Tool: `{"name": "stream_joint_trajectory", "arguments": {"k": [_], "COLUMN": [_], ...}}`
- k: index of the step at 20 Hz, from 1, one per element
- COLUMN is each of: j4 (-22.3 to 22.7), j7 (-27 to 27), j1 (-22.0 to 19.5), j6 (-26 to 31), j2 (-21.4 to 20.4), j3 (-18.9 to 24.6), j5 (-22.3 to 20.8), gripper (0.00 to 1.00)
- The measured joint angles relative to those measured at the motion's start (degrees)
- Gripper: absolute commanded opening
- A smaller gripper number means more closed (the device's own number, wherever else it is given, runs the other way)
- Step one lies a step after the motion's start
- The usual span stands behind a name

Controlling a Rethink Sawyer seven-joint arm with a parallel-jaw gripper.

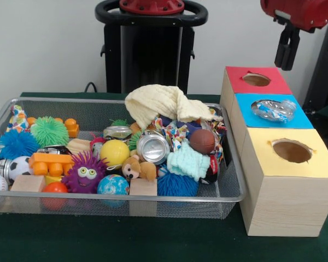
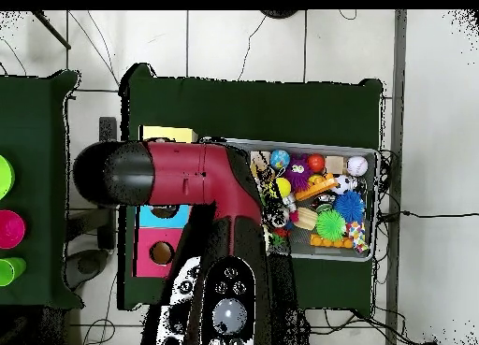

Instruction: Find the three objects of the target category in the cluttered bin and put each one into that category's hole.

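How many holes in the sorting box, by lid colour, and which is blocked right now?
Red lid: 1 hole, clear
Blue lid: 1 hole, crumpled plastic bottle sitting in it
Yellow lid: 1 hole, clear
Total: 3 holes

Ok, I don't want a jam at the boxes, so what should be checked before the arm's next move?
1. Gripper clear of the bin: ok, it hangs high up by the red box.
2. Blue box hole free: not ok, crumpled plastic sits in it.
3. Red box and yellow box holes free: ok.
4. Can uncovered, on top of the pile: ok.
5. What lies under the cloth: cannot tell.
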Motion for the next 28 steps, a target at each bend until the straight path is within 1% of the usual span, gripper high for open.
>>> {"name": "stream_joint_trajectory", "arguments": {"k": [10, 21, 28], "j4": [0.0, 0.0, 0.0], "j7": [0.0, 0.0, 0.0], "j1": [0.4, 2.0, 2.6], "j6": [-5.5, -5.7, -7.1], "j2": [3.2, 4.4, 5.7], "j3": [0.0, 0.0, 0.0], "j5": [-0.2, -0.2, -0.2], "gripper": [0.00, 0.00, 0.00]}}
